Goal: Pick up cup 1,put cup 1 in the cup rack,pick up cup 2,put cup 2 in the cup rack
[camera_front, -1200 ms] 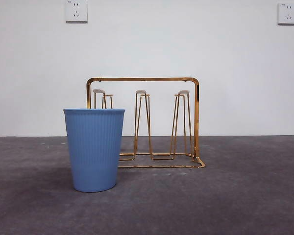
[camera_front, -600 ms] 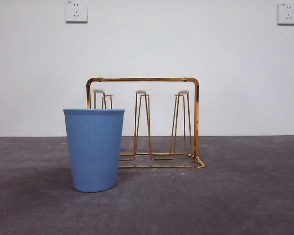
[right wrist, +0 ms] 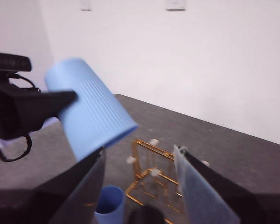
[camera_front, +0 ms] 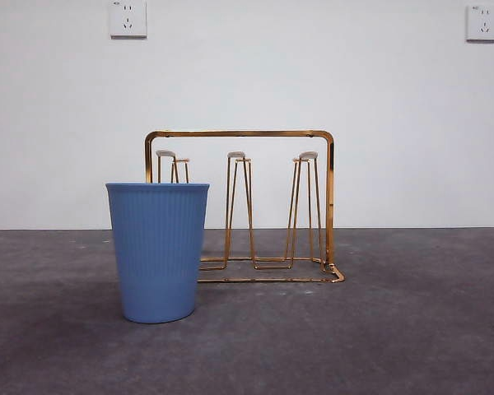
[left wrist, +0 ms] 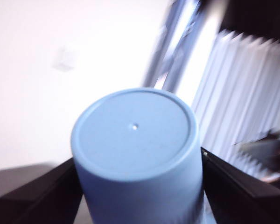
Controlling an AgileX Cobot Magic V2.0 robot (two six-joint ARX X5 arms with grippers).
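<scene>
A ribbed blue cup (left wrist: 135, 154) is in the air, tilted, with its flat bottom toward the left wrist camera. My left gripper (left wrist: 137, 161) is shut on its sides. The right wrist view shows this held cup (right wrist: 91, 112) and the left gripper (right wrist: 60, 100) high above the table, short of the cup rack (right wrist: 151, 172). A second blue cup (camera_front: 158, 251) stands upright on the table in front of the left end of the gold wire cup rack (camera_front: 240, 133), whose white-tipped prongs are bare. My right gripper (right wrist: 140, 150) hangs open and holds nothing. Neither gripper shows in the front view.
The dark grey table (camera_front: 412, 329) runs to a white wall with two sockets (camera_front: 128, 18). The standing cup (right wrist: 109, 203) shows below the right gripper, beside the rack. A white ribbed radiator or blind (left wrist: 252, 93) shows blurred in the left wrist view.
</scene>
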